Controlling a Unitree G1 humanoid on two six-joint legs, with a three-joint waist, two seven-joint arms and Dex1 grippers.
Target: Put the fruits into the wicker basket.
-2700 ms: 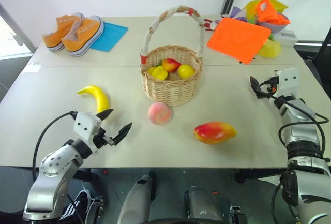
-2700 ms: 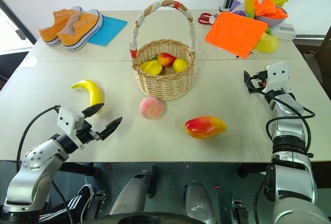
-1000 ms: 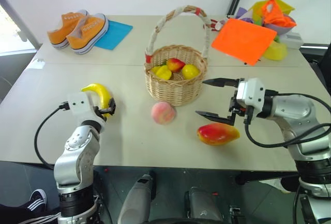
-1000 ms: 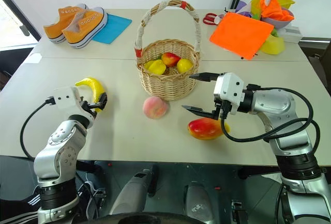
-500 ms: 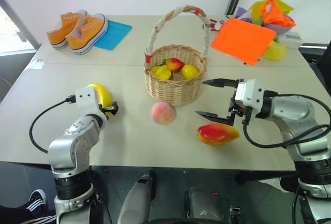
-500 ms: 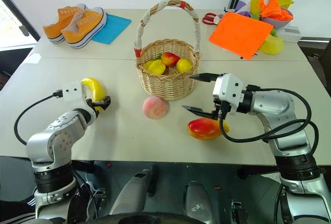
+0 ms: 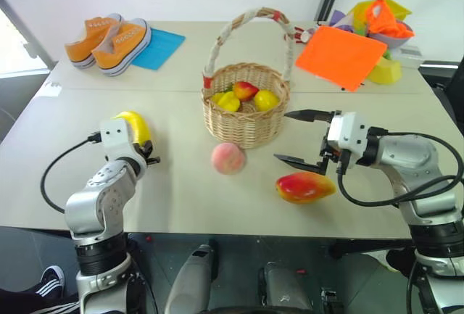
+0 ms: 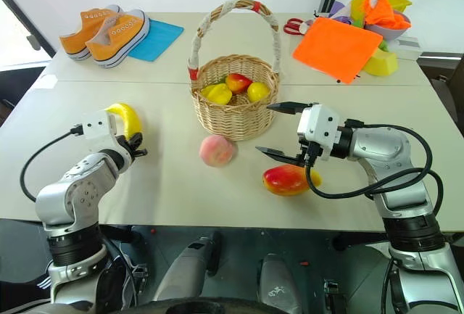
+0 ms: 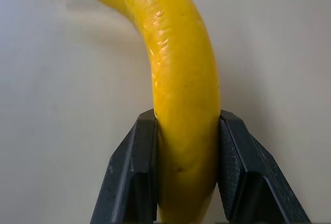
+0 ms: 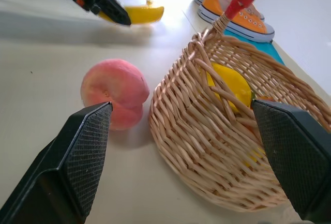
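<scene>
The yellow banana (image 9: 181,79) is clamped between the two black fingers of my left gripper (image 9: 186,172), which is shut on it at the table's left (image 7: 138,125). The pink-orange peach (image 7: 228,159) lies just in front of the wicker basket (image 7: 246,129). Right of the peach, the red-and-yellow mango (image 7: 304,187) rests near the front edge. My right gripper (image 7: 283,137) hovers open above the mango's left end, pointing toward the basket and peach (image 10: 115,92). The basket wall (image 10: 207,146) is close ahead of it.
Several small yellow and red fruits (image 7: 246,95) lie inside the basket. Orange sneakers (image 7: 105,38) and a blue cloth (image 7: 156,46) sit at the back left. An orange sheet (image 7: 337,54) and a pile of colourful things (image 7: 380,17) occupy the back right.
My left gripper has shut on the banana after moving left and down to it. The right arm has moved in from the table's right side to above the mango.
</scene>
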